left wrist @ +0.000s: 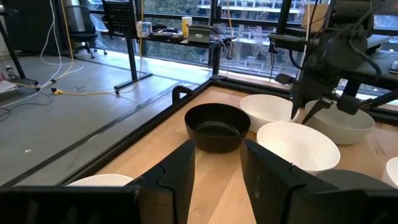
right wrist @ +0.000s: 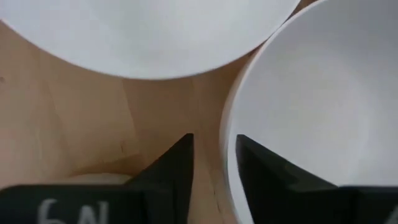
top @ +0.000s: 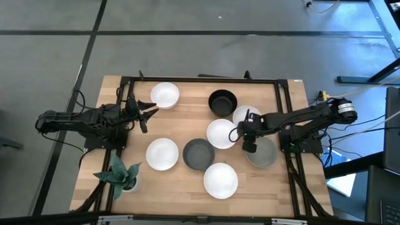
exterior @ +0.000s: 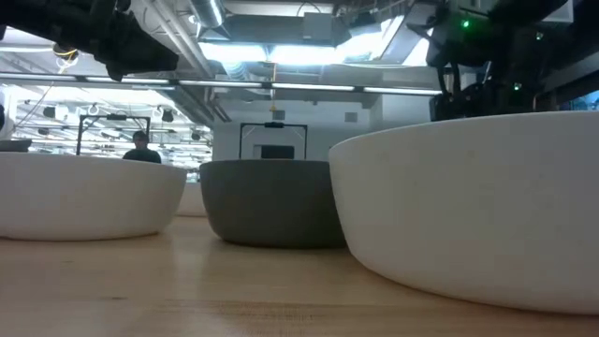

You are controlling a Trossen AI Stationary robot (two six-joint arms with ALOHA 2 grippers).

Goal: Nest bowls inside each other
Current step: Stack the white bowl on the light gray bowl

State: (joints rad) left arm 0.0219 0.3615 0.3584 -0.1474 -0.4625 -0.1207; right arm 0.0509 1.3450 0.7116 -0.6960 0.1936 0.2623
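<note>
Eight bowls stand on the wooden table. In the high view: white bowls (top: 165,95), (top: 162,154), (top: 220,180), the middle white bowl (top: 220,133) and a partly hidden white bowl (top: 245,114). There is also a black bowl (top: 222,102), a dark grey bowl (top: 199,154) and a lighter grey bowl (top: 264,153). My right gripper (top: 239,132) points down, open, at the partly hidden white bowl's near rim. In the right wrist view the rim (right wrist: 227,146) passes between the right gripper (right wrist: 214,158) fingers, with wood showing beside it. My left gripper (top: 150,110) (left wrist: 217,168) hovers open by the far-left white bowl.
A small green potted plant (top: 122,175) stands at the near-left corner. A black frame (top: 200,79) edges the table. The bowls sit close together around the right gripper. In the low view a white bowl (exterior: 468,215) and the dark grey bowl (exterior: 271,201) fill the foreground.
</note>
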